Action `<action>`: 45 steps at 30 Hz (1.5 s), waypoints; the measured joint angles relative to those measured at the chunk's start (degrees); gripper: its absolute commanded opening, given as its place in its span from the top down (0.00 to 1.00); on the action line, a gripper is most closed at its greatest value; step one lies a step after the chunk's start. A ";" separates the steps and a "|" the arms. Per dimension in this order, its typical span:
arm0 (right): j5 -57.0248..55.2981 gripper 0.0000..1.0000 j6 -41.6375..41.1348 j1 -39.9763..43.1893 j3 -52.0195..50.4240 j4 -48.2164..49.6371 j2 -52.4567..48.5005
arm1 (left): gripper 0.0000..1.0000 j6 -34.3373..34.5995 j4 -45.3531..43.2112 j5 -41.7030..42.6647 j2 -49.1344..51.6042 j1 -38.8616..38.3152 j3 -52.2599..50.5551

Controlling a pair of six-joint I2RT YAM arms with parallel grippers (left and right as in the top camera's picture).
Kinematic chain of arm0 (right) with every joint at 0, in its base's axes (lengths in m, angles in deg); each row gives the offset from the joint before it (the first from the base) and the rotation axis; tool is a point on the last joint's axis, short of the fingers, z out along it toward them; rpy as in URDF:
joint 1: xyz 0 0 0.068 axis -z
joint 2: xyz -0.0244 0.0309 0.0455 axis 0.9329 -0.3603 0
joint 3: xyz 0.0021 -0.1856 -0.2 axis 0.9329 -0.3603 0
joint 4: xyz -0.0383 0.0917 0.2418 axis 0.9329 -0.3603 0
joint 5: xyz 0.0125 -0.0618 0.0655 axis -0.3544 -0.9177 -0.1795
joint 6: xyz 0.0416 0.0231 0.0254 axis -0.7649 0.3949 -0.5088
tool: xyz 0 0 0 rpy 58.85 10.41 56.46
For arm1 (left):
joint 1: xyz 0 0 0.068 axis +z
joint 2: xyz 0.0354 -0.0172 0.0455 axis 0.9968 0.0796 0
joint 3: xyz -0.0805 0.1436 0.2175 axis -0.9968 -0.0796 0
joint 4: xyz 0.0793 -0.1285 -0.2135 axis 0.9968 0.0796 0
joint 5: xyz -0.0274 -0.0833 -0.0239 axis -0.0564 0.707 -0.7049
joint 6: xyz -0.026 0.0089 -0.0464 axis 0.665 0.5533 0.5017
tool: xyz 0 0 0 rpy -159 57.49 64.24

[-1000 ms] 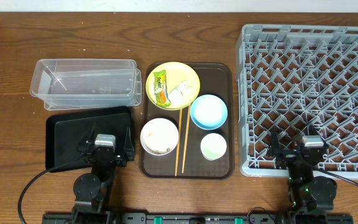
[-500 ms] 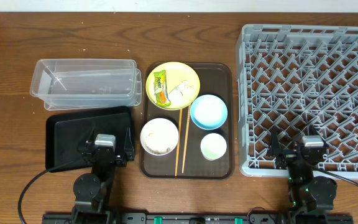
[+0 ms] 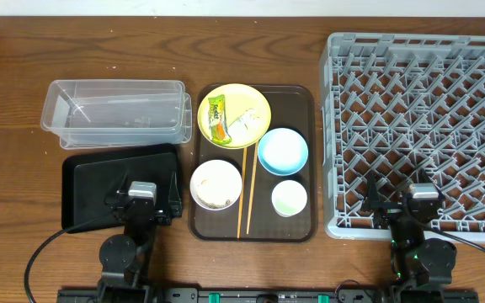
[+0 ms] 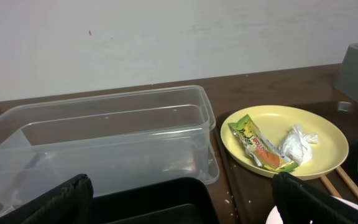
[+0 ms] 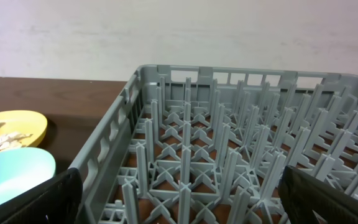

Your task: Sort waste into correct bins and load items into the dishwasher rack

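Note:
The yellow plate (image 3: 235,115) on the dark-brown tray holds the green-and-orange wrapper (image 3: 217,119) and crumpled white paper (image 3: 246,120); both show in the left wrist view, wrapper (image 4: 257,145) and paper (image 4: 297,142). The light-blue bowl (image 3: 282,151), white bowl (image 3: 215,184), pale cup (image 3: 289,198) and chopsticks (image 3: 245,192) lie on the same tray. The clear tub (image 3: 116,112) and black tray (image 3: 99,183) are at left, the grey rack (image 3: 423,126) at right. My left gripper (image 3: 142,204) is open over the black tray's near edge. My right gripper (image 3: 418,207) is open over the rack's near edge.
The dark-brown serving tray (image 3: 297,101) sits between the bins and the rack. A few white crumbs (image 4: 231,198) lie on the table by the tub. A pale wall stands behind the table.

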 measured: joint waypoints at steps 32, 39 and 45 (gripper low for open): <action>-6.67 0.01 0.15 0.00 26.49 -16.15 -33.40 | 0.05 9.14 19.50 0.00 35.82 0.00 28.68; -6.62 0.01 0.48 0.00 40.37 -29.75 -51.23 | 0.05 9.14 36.98 5.60 52.41 0.00 47.15; -6.19 0.01 0.66 0.00 49.09 -37.31 -60.17 | 0.05 9.14 46.12 8.15 61.31 0.00 57.20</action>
